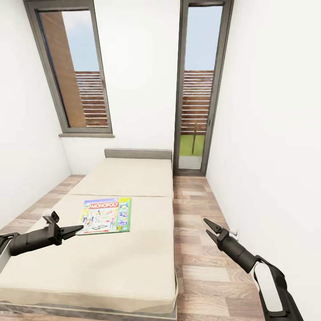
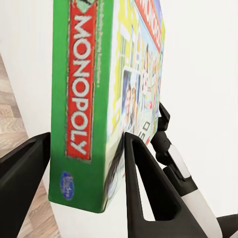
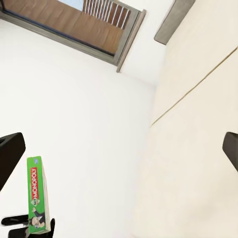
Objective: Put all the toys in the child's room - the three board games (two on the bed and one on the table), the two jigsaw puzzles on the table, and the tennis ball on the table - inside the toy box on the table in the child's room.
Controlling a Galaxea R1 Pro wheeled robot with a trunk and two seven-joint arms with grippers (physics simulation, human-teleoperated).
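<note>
Beige bed [image 1: 133,267], flat glossy Monopoly box [image 1: 106,216], left claw [image 1: 73,231] astride

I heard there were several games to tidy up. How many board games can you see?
1. A Monopoly box is held above the bed, its near edge between the fingers of the left pincer. Any other games would be outside these views.

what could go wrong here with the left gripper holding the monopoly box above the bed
The left gripper is at one edge of the Monopoly box, its fingers on either side of the green edge. Held there alone, the wide flat box may tilt or slip. If the fingers open, the box could drop onto the bed. The right gripper is open over the floor, too far off to help.
</note>
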